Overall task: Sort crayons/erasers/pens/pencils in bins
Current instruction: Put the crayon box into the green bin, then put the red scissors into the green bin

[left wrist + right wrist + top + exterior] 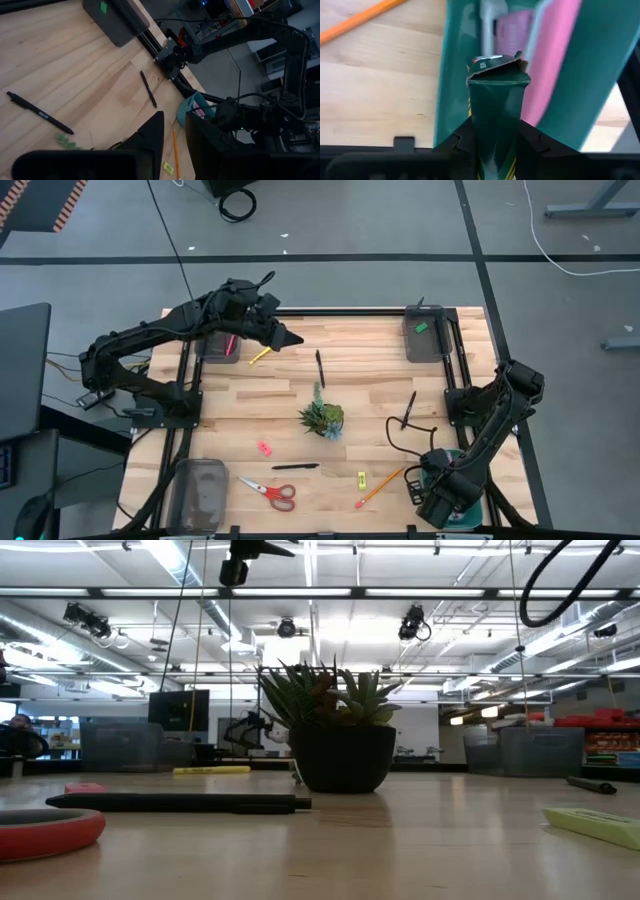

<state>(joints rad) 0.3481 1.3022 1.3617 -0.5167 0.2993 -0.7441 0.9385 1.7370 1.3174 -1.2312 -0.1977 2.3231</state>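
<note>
Progress: early-to-mid, most items unsorted by the look of it.

Right gripper (495, 142) is clamped on the crayon box (496, 95), holding it over the teal bin (455, 75) at the table's near right corner; box not yet released, pink item already inside that bin. Left gripper (290, 338) hovers over the far left part of the table near the dark grey bin (218, 346); jaws narrowly apart, nothing visibly held.

Seemingly done:
- green eraser (421, 327) in the far right grey bin (425, 340)
- pink stick (230, 345) in the far left dark grey bin

Left on the table (380, 395):
- pens: one (320, 368) behind the plant (322, 418), one (409, 410) right of it, one (295, 467) in front
- yellow stick (260, 355) beside the far left bin, orange pencil (380, 486) near the teal bin
- pink eraser (264, 448), yellow eraser (361, 478)
- scissors (268, 492), no bin obvious for them

Translucent bin (198, 492) at near left: cannot tell whether anything is in it.
</note>
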